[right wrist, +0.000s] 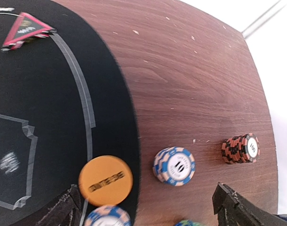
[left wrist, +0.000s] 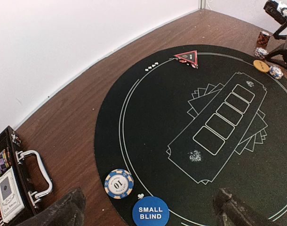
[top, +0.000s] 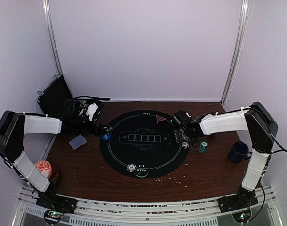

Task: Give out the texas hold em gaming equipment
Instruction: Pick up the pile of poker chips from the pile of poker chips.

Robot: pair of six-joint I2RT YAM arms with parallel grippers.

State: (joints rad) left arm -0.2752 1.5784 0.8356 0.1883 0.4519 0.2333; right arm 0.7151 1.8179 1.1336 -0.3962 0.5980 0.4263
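The left gripper (left wrist: 150, 194) is released, jaws wide and holding nothing, above the blue SMALL BLIND button (left wrist: 150, 213) at the left edge of the black mat (left wrist: 181, 108); a blue-striped chip (left wrist: 119, 183) lies just beside the button. The right gripper (right wrist: 147, 189) is likewise released and empty, near the orange button (right wrist: 106, 181) on the mat's right edge, with a blue-striped chip stack (right wrist: 174, 165) on the wooden table (right wrist: 190, 70) beside it. The red triangle marker (top: 159, 118) sits at the mat's far edge. A card deck (top: 77, 141) lies left of the mat.
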